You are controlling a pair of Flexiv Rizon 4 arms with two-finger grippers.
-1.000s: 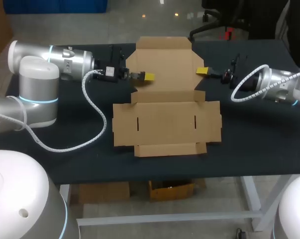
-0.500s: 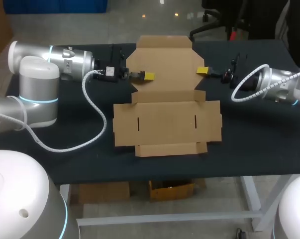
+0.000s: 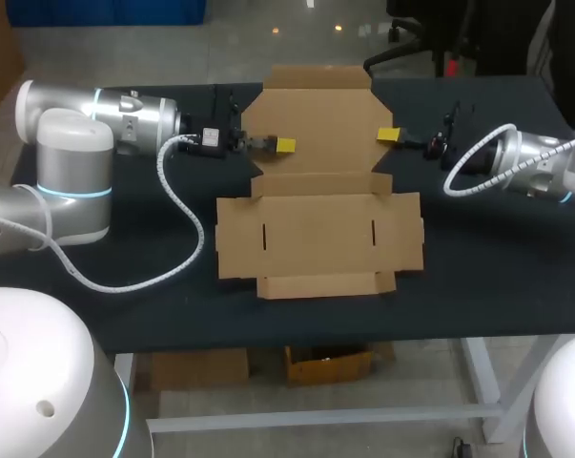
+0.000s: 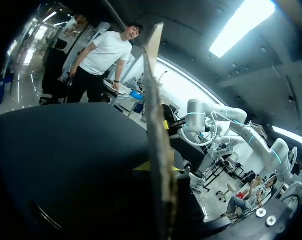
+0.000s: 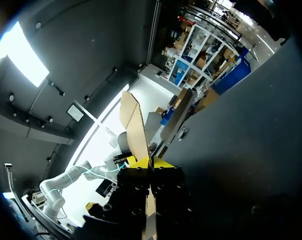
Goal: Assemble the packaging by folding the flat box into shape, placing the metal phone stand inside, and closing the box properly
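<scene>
Head view. Shows the flat box, plain brown cardboard, spread out in the middle of the black table, with two short slits cut in the main panel and a narrow flap along the near edge. Shows the far panel tilted up off the table and pinched at both side edges, by the left claw on one side and the right claw on the other, yellow tips against the card. Takes in a white coiled cable looping from the left arm over the table, apart from the box.

Left wrist view. Catches the raised panel edge-on, as a thin brown strip rising ahead out of the left claw's dark fingers, which appear closed on it. Leaves dark table on one side of the card, and the room beyond.

Right wrist view. Finds the card's edge clamped between the right claw's two fingers, a yellow tip on each face, with the flap standing up ahead. Shows dark table beside and under the claw.
</scene>
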